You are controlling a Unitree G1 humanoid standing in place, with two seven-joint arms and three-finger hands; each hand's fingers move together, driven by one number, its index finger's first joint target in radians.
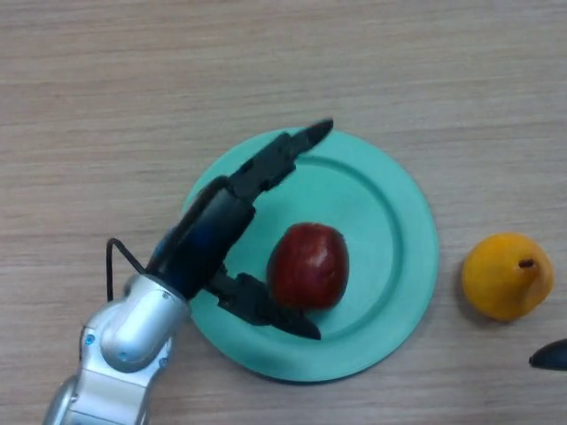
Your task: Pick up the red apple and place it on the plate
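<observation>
One red apple (307,266) on one plate (390,204); left hand (208,235) fingers spread beside it; one orange fruit (507,275).

Right hand (551,355) cut by frame edge at 4 o'clock, only dark tip visible, finger state unreadable. Left arm cropped at 7 o'clock corner. Left hand (213,232) hides plate (399,221) rim at 9 o'clock. Surface (106,88) runs beyond every edge.
</observation>
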